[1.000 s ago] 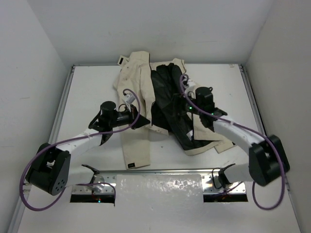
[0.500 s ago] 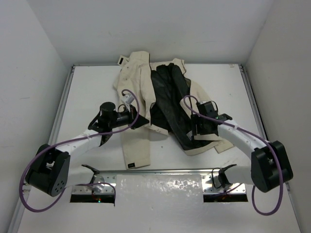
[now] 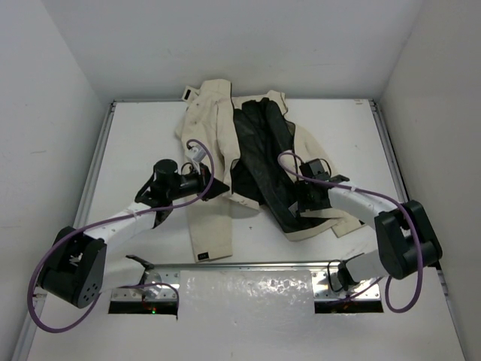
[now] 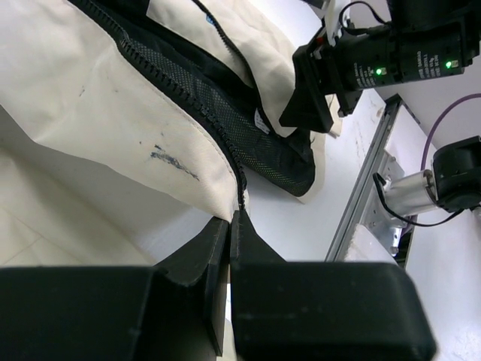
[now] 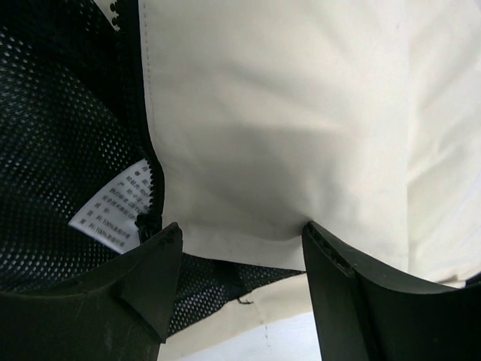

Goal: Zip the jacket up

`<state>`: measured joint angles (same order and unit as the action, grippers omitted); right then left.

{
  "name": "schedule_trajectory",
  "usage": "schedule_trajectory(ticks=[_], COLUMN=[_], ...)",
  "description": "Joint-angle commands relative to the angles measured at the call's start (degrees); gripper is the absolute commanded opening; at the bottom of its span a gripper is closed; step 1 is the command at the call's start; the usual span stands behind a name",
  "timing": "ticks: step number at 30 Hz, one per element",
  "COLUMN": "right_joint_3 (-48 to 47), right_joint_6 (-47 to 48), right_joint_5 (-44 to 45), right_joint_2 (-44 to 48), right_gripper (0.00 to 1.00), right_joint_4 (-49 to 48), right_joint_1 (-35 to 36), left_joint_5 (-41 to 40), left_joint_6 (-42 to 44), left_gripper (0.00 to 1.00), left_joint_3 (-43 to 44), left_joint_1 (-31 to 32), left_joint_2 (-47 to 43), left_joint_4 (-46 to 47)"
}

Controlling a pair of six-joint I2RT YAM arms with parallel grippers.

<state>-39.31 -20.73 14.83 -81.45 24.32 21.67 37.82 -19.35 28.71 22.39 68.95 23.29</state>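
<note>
We saw the large cream-beige fabric jacket lying unzipped on the white worktop. It lay toward the far middle, its front panels spread apart and its black mesh lining turned up between them. One cream sleeve ran down toward the metal rail at the near edge.

The left gripper reached in from the left to the lower edge of the panel on that side. In the left wrist view, the left gripper had its black fingers pressed together. They pinched the bottom corner of the cream panel just where the dark zipper teeth ended. A dark smear marked the cream cloth just above that corner.

The right gripper sat over the lower part of the opposite panel, near the hem. In the right wrist view, the right gripper was spread wide with nothing held between its fingers. The cream cloth and the black mesh lay just beyond the fingertips. We could not tell whether the fingertips touched the fabric. A white care label with printed text lay on the mesh beside the left-hand finger, next to the dark zipper edge of that panel.

The two zipper edges lay apart, with the lining open between them.
</note>
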Motion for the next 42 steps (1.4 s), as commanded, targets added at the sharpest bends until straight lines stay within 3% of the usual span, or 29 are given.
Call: schedule_trajectory(ticks=[1,9,12,14,15,17,18,20,27,32,42], right_joint_3=[0.29,-2.62,-0.86,0.81,1.42,2.66,2.83,2.4,-1.47,-2.7,3.53], right_joint_6=[-0.8,-3.08,-4.49,-5.19,-6.15,-6.69,-6.95,-6.87,-2.3,-0.36,0.51], right_joint_5=[0.21,2.83,1.88,1.34,1.34,1.69,1.52,1.34,1.26,-0.5,-17.18], right_joint_2=[-1.78,-5.47,-6.44,-7.23,-7.49,-7.85,-7.85,-7.06,-0.91,4.98,13.94], right_gripper=[0.62,0.65,0.59,0.5,0.4,0.29,0.15,0.07,0.06,0.0,0.0], right_joint_4=[-4.01,-2.52,-3.66,-5.06,-5.5,-6.29,-6.3,-5.86,-2.61,-2.95,-15.95], right_joint_1=[0.57,4.61,4.61,4.52,4.52,4.52,4.52,4.52,4.52,3.73,-0.31], left_joint_5=[-0.65,-1.61,-1.88,-2.05,-2.23,-2.58,-2.49,-2.41,-2.23,-2.23,-1.7], left_joint_6=[0.81,1.86,2.13,2.83,3.0,3.36,3.36,3.36,3.45,3.53,3.27], left_gripper=[0.0,0.0,0.0,0.0,0.0,0.0,0.0,0.0,0.0,0.0,0.0], left_joint_3=[-0.15,-0.14,-0.06,0.21,0.21,0.21,0.29,0.21,0.03,-0.06,-0.41], left_joint_1=[-0.68,-0.68,-0.68,-0.68,-0.68,-0.68,-0.68,-0.68,-0.68,-0.68,-0.6], left_joint_2=[-1.18,-1.01,-1.01,-0.92,-0.92,-1.01,-1.01,-0.92,-0.92,-1.01,-1.1], left_joint_4=[1.85,0.97,0.53,-0.08,-0.17,-0.26,-0.35,-0.35,-0.09,0.0,1.06])
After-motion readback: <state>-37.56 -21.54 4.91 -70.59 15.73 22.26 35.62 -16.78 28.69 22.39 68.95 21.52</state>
